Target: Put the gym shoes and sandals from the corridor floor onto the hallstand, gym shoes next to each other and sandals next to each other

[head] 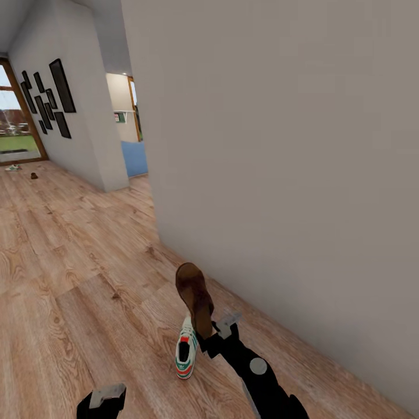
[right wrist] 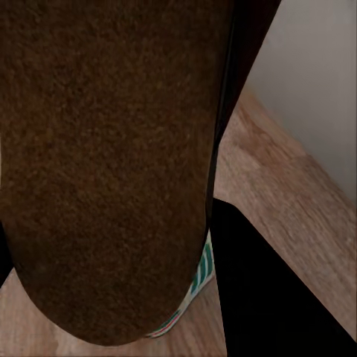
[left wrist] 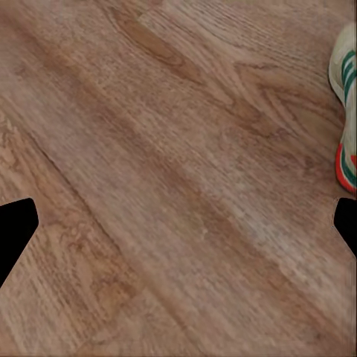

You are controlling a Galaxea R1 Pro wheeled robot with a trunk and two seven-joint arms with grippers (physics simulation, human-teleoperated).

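Your right gripper (head: 216, 333) is clamped on a sandal (head: 194, 298) above a gym shoe (head: 186, 349) at lower centre, left gripper (head: 105, 398) spread wide over bare corridor floor (left wrist: 171, 186), and head view alone catches another shoe (head: 13, 168) far upper left.

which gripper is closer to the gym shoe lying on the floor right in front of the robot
Right. The right gripper, shut on a brown sandal, hangs right beside the gym shoe. The left gripper hovers over bare floor, farther off to the shoe's side.
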